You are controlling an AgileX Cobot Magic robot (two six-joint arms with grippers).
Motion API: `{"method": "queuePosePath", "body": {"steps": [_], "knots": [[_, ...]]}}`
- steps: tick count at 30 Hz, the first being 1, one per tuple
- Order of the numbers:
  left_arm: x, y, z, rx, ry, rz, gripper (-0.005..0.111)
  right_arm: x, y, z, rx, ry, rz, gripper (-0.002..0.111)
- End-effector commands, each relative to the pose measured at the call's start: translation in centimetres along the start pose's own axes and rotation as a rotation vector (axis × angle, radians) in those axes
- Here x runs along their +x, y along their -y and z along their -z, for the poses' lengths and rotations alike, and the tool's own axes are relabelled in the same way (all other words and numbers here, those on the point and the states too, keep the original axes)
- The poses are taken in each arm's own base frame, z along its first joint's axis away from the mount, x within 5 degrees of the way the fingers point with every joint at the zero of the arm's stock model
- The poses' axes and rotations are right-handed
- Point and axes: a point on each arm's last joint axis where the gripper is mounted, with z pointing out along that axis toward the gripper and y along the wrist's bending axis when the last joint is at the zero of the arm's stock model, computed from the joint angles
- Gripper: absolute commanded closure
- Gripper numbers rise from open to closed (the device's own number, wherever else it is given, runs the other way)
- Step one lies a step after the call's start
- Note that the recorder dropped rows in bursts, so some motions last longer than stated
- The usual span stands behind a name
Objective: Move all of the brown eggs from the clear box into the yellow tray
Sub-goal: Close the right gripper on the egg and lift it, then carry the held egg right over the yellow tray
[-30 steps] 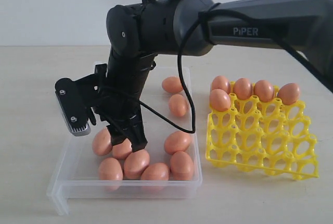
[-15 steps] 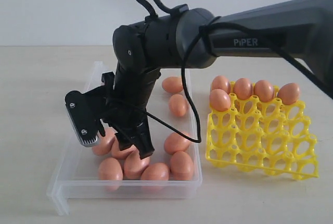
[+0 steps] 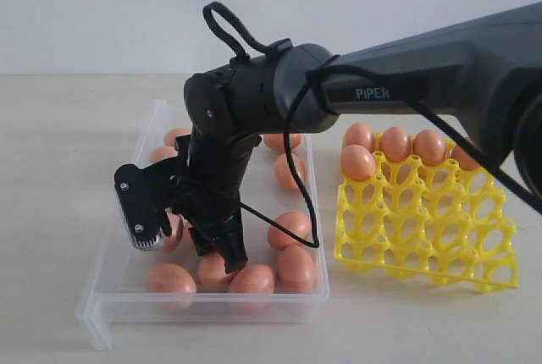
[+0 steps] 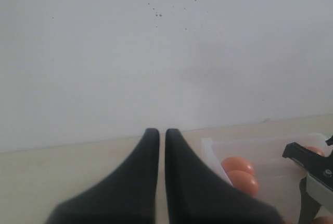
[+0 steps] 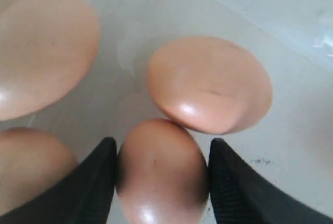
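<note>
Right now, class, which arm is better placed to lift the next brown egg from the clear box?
The right. The right pincer straddles a brown egg lying in the clear box; the left pincer is shut, holds nothing, and sits outside the box.

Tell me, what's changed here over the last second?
The arm dipped lower into the clear box. Its fingers now sit on either side of one egg, close against it. The near-left egg in the box shifted slightly. The yellow tray and its five eggs stayed put.
</note>
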Motion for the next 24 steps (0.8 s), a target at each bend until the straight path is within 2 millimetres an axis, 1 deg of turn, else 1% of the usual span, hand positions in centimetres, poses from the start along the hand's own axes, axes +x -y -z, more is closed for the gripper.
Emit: {"method": "queuePosePath", "body": {"steps": [1, 2, 4, 5, 8, 11, 14, 16, 18, 22, 24], "knots": [[0.1, 0.0, 0.0, 0.005, -0.001, 0.001, 0.103, 0.8, 1.1, 0.2, 0.076, 0.035, -0.187, 0.108], [0.1, 0.0, 0.0, 0.005, -0.001, 0.001, 0.103, 1.5, 1.5, 0.4, 0.072, 0.083, -0.276, 0.108], [0.1, 0.0, 0.0, 0.005, -0.001, 0.001, 0.103, 2.5, 2.0, 0.6, 0.065, 0.147, -0.381, 0.109], [0.1, 0.0, 0.0, 0.005, -0.001, 0.001, 0.103, 3.5, 2.5, 0.8, 0.065, 0.184, -0.436, 0.109], [0.1, 0.0, 0.0, 0.005, -0.001, 0.001, 0.103, 5.2, 3.7, 1.7, 0.069, 0.352, -0.591, 0.109], [0.1, 0.0, 0.0, 0.005, -0.001, 0.001, 0.103, 5.8, 4.5, 3.1, 0.127, 0.514, -0.603, 0.109], [0.1, 0.0, 0.0, 0.005, -0.001, 0.001, 0.103, 6.2, 5.2, 3.7, 0.297, 0.575, -0.593, 0.109], [0.1, 0.0, 0.0, 0.005, -0.001, 0.001, 0.103, 6.4, 5.7, 3.5, 0.427, 0.567, -0.635, 0.109], [0.1, 0.0, 0.0, 0.005, -0.001, 0.001, 0.103, 6.6, 6.1, 3.1, 0.516, 0.5, -0.698, 0.109], [0.1, 0.0, 0.0, 0.005, -0.001, 0.001, 0.103, 6.9, 6.3, 2.6, 0.639, 0.295, -0.631, 0.109], [0.1, 0.0, 0.0, 0.005, -0.001, 0.001, 0.103, 7.1, 6.4, 2.9, 0.722, 0.188, -0.582, 0.109]]}}
